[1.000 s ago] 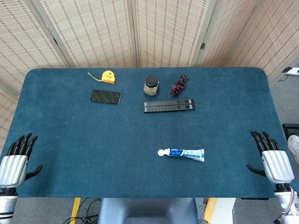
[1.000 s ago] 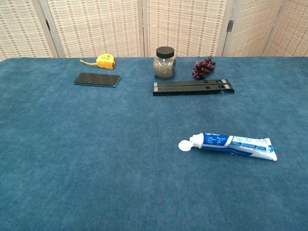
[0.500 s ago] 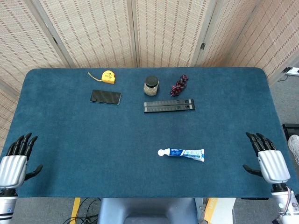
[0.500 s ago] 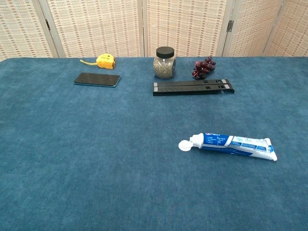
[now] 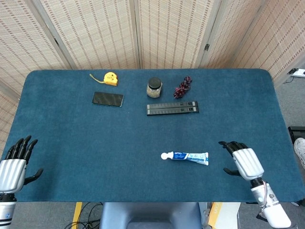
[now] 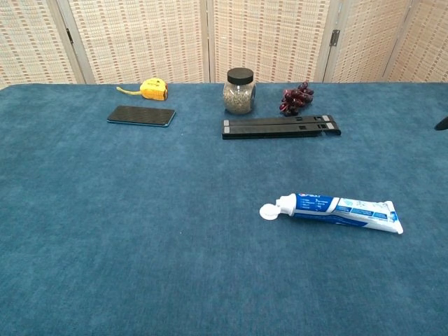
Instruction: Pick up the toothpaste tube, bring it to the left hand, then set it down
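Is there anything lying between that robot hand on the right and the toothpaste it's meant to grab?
Nothing visible. The right hand is just beside the toothpaste tube, at its flat end, with only bare blue table between them. The jar, grapes and black bars sit well behind, out of the path.

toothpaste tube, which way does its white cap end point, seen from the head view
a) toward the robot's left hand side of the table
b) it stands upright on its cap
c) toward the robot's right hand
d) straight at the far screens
a: the toothpaste tube lies flat on the table, its white cap at its left end in the head view, the flat crimped end nearest the right hand.
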Tool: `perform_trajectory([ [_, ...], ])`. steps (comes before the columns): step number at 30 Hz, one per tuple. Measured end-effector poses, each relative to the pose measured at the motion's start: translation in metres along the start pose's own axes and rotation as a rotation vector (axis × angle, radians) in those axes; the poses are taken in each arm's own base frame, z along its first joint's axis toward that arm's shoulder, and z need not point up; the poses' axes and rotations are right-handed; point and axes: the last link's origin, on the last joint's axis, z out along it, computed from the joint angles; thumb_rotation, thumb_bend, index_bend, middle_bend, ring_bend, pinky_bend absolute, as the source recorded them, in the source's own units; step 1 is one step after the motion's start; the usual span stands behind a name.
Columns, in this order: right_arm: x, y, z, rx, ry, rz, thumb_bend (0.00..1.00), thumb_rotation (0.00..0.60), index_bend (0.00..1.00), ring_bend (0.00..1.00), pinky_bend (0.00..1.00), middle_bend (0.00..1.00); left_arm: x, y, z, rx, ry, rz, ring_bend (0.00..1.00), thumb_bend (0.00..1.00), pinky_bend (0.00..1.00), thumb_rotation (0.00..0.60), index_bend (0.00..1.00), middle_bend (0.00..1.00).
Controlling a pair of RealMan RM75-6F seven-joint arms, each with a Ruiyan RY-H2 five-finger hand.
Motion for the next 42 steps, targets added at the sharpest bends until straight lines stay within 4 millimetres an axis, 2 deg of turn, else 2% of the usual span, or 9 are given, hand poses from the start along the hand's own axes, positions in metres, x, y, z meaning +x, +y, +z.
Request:
perform_trajectory([
  [3, -0.008, -0.013, 0.012, 0.030, -0.024, -0.001, 0.11, 0.600, 0.21, 0.26, 0.33, 0.35, 0.000, 0.000, 0.000, 0.002, -0.007, -0.017, 0.03, 0.23, 0.17, 0.600, 0.13, 0.05],
  [8, -0.020, -0.031, 0.030, 0.060, -0.039, 0.008, 0.11, 0.600, 0.30, 0.26, 0.33, 0.35, -0.001, 0.000, -0.001, -0.002, -0.015, -0.028, 0.03, 0.23, 0.17, 0.600, 0.14, 0.05],
  [18, -0.051, -0.058, 0.062, 0.088, -0.120, 0.001, 0.11, 0.600, 0.30, 0.26, 0.34, 0.35, -0.005, -0.004, -0.002, 0.001, -0.034, -0.051, 0.03, 0.23, 0.17, 0.600, 0.15, 0.05],
  [30, -0.069, -0.075, 0.092, 0.087, -0.144, -0.022, 0.14, 0.600, 0.34, 0.28, 0.36, 0.38, -0.009, -0.010, -0.002, 0.008, -0.042, -0.058, 0.04, 0.23, 0.17, 0.600, 0.16, 0.05],
  [42, -0.078, -0.088, 0.106, 0.104, -0.174, -0.031, 0.18, 0.600, 0.38, 0.30, 0.37, 0.41, -0.012, -0.014, -0.002, 0.013, -0.042, -0.066, 0.04, 0.23, 0.17, 0.600, 0.16, 0.06],
])
